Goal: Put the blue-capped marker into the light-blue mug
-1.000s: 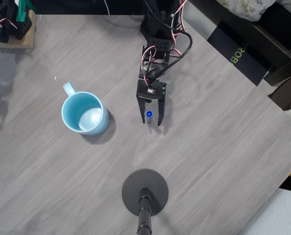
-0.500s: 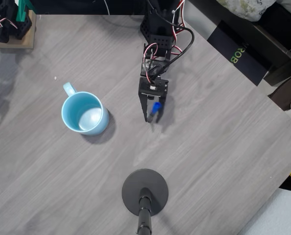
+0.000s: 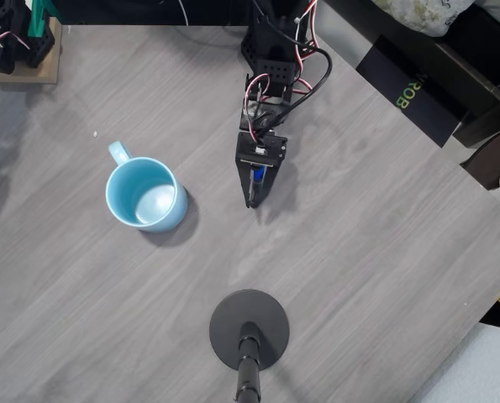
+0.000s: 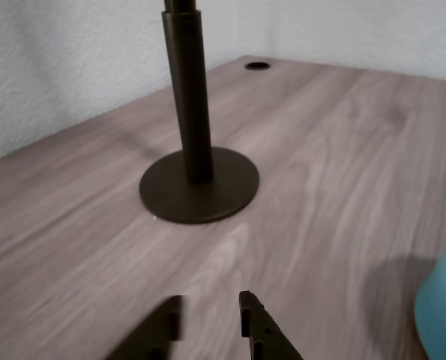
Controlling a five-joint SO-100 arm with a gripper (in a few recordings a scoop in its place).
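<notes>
The end effector (image 3: 251, 197) has its fingers around the marker (image 3: 257, 175), to the right of the mug (image 3: 145, 194) in the overhead view, so next comes getting a firm grip on the marker

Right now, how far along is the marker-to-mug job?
Done: the claw has reached the marker, whose blue cap shows between the fingers in the overhead view. In hand: getting a firm grip on it; the claw sits right of the mug, well apart. Left: move over the mug, which looks empty, and drop the marker in.
</notes>
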